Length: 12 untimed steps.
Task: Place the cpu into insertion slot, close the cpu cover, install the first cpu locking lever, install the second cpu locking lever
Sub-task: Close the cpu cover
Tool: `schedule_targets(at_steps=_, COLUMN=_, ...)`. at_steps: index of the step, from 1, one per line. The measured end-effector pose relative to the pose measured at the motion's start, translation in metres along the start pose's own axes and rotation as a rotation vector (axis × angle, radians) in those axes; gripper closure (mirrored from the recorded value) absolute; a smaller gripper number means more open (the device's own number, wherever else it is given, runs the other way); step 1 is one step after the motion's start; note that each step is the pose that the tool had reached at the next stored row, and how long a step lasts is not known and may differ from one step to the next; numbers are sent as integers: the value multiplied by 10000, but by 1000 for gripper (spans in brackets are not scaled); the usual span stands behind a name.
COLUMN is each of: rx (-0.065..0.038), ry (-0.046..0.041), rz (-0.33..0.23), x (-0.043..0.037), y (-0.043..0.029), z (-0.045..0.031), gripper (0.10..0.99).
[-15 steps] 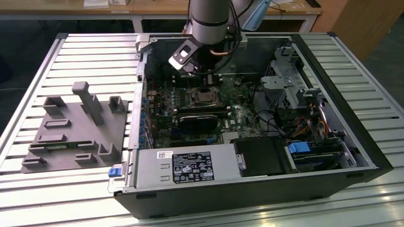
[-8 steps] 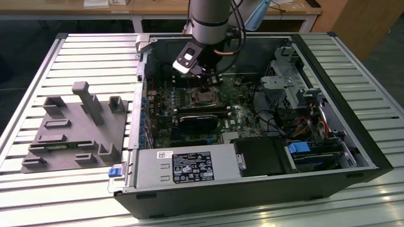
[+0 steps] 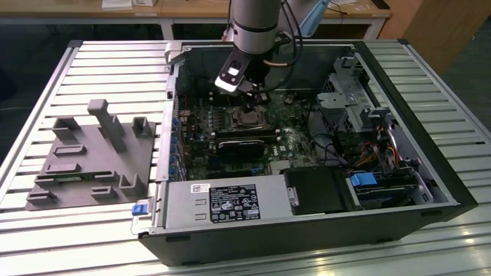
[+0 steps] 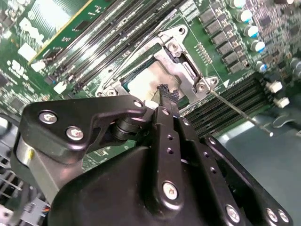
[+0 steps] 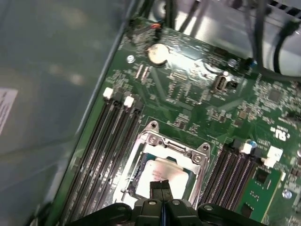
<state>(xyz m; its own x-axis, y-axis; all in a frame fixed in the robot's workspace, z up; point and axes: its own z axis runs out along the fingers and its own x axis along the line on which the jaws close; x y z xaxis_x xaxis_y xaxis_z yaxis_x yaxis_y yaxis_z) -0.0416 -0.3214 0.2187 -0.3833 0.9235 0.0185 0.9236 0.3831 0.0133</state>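
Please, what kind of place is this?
Probably a robotics lab or workshop: an open computer case lies on a slatted metal table, a grey fixture plate beside it, and wooden desks stand behind.

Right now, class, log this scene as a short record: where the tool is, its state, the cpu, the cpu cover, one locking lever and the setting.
tool position: tool right above the cpu, tips at its lower part in both wrist views
tool state: shut, holding nothing
cpu: sitting in the insertion slot
cpu cover: cpu cover lying flat around the cpu
locking lever: locking lever sticks out from a socket corner, apparently unlatched
setting: open computer case
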Motion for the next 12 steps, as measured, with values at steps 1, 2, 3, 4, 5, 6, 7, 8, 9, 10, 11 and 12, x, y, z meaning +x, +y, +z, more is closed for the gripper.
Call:
schedule_targets(at_steps=1, rx=3, ry=2, rz=-180, x=0, y=0, z=0, gripper=984)
schedule_targets(at_steps=2, rx=6, ry=5, rz=-370, x=0, y=0, z=0, gripper=984)
schedule_targets(at_steps=3, rx=10, ry=7, rz=-550, x=0, y=0, z=0, gripper=984)
schedule_targets(at_steps=4, rx=13, ry=10, rz=-730, x=0, y=0, z=1, gripper=984)
schedule_targets(at_steps=5, rx=16, ry=12, rz=-910, x=0, y=0, z=1, gripper=984)
schedule_targets(at_steps=6, rx=20, ry=15, rz=-1089, x=0, y=0, z=1, gripper=984)
schedule_targets(at_steps=7, rx=23, ry=17, rz=-1270, x=0, y=0, z=1, gripper=984)
schedule_targets(at_steps=8, rx=27, ry=20, rz=-1449, x=0, y=0, z=1, gripper=984)
schedule_targets(at_steps=9, rx=31, ry=22, rz=-1646, x=0, y=0, z=1, gripper=984)
schedule_targets(at_steps=10, rx=34, ry=24, rz=-1825, x=0, y=0, z=2, gripper=984)
schedule_targets(at_steps=11, rx=37, ry=27, rz=-2005, x=0, y=0, z=2, gripper=984)
schedule_targets(at_steps=12, rx=41, ry=29, rz=-2185, x=0, y=0, z=2, gripper=984)
